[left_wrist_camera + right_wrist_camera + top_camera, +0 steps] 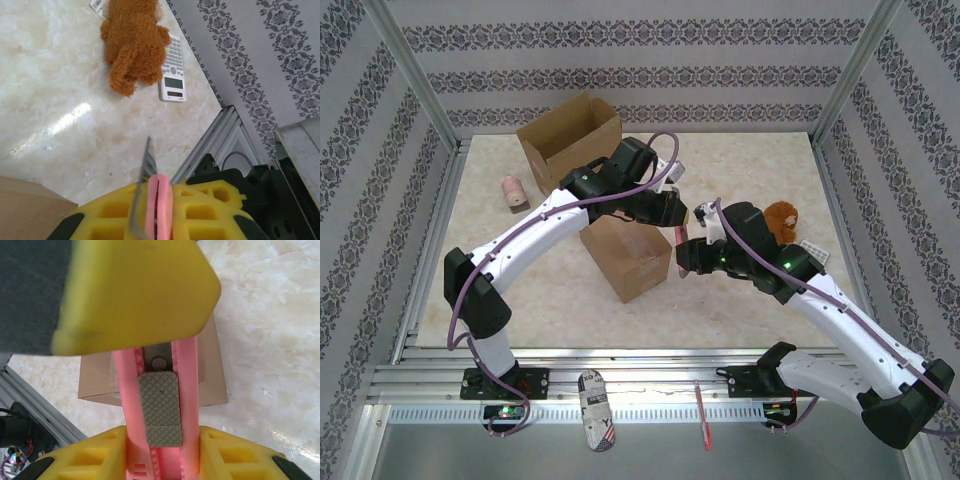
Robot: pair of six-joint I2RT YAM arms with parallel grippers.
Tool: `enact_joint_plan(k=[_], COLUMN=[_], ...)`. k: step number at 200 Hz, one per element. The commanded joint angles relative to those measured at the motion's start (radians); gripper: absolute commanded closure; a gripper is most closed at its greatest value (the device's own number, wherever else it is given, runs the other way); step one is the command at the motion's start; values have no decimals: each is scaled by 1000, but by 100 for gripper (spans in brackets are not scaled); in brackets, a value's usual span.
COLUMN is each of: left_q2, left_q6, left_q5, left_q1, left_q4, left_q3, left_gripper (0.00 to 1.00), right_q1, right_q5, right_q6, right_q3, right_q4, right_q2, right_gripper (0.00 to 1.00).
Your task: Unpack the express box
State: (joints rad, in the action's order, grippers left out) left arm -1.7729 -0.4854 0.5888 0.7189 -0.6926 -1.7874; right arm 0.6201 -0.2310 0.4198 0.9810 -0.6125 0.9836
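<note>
Lying farthest left: pink roll (513, 192), well left of the express box (625, 260).
Open carton (570, 140): behind the express box, mouth up.
Left gripper (158, 205): closed tight on the pink utility knife (159, 405) above the box's right edge.
Express box: mid-table, flaps shut, askew, one corner toward the arm bases; long axis unclear.
Knife: long axis across the right fingers (240, 460); blade (148, 160) points past the left fingers.
Right gripper (160, 465): clamped on the handle.
Teddy bear (781, 218), calculator (812, 250): right of the box, touching.
Surface: pale marbled tabletop (520, 300); striped patterned walls (620, 75).
</note>
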Motion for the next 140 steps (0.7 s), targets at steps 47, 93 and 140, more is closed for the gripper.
enact_joint_plan(k=[47,93,140], left_q2=[29,98,194], left_q6=[13,-40,-191], left_q5=[-43,68,212], left_q1=[-1,-58,-143], left_q4=[44,190,479], left_q3=[21,71,203], left_gripper=[100,100,100], right_q1=[8,-76,-202], right_q5=[-22,-134,-314], right_q6=[42,118,270], right_q3=[-7,-54,-139], right_q4=[93,209,470], right_q2=[-41,-98,-148], right_gripper=[39,25,22])
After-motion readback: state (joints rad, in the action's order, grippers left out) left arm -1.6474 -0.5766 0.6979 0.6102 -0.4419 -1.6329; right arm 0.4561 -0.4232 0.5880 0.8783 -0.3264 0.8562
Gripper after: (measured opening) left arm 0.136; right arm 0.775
